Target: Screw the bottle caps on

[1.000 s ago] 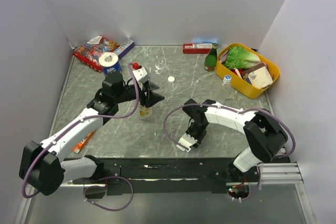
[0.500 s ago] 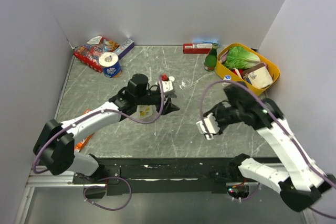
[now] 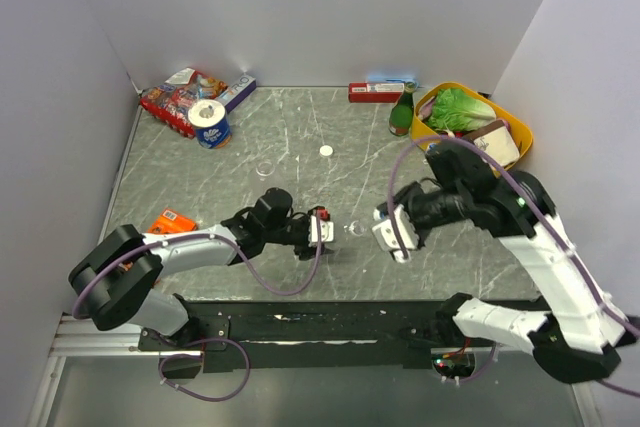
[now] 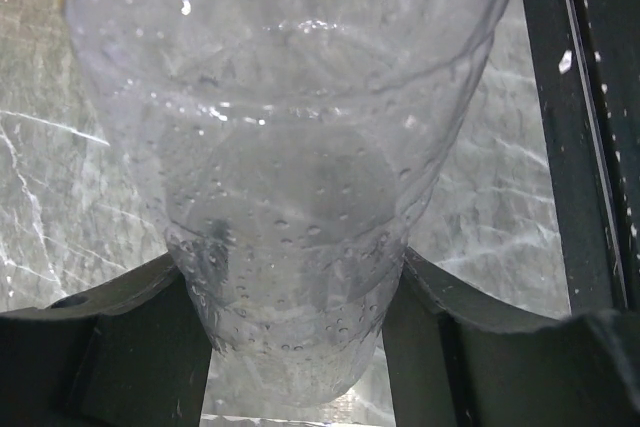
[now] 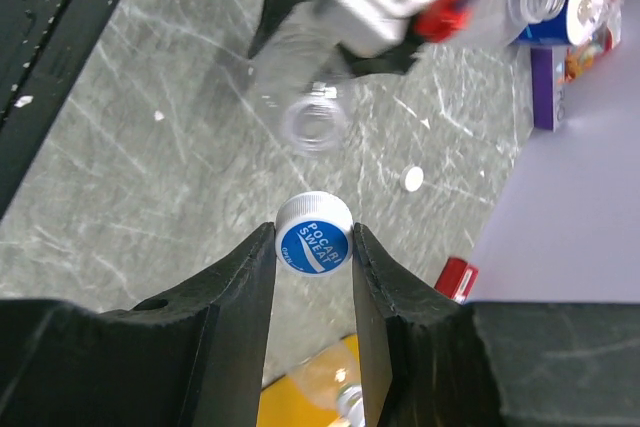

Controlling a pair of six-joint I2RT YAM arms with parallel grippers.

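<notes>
— Grey marbled tabletop [image 3: 200, 177], and over on the left the left gripper [image 3: 325, 234] is clamped on a clear bottle [image 4: 300, 197], held low near the front edge, mouth pointing right!

— Confirmed on the wrist view: fingers [image 4: 100, 347] pressed against both sides. A white cap [image 3: 326, 150] lies loose farther back, well apart.

— And on the right, the right gripper [image 5: 314, 247] pinches a blue cap [image 5: 314, 237], facing the bottle's open mouth. Near it, not touching!
</notes>
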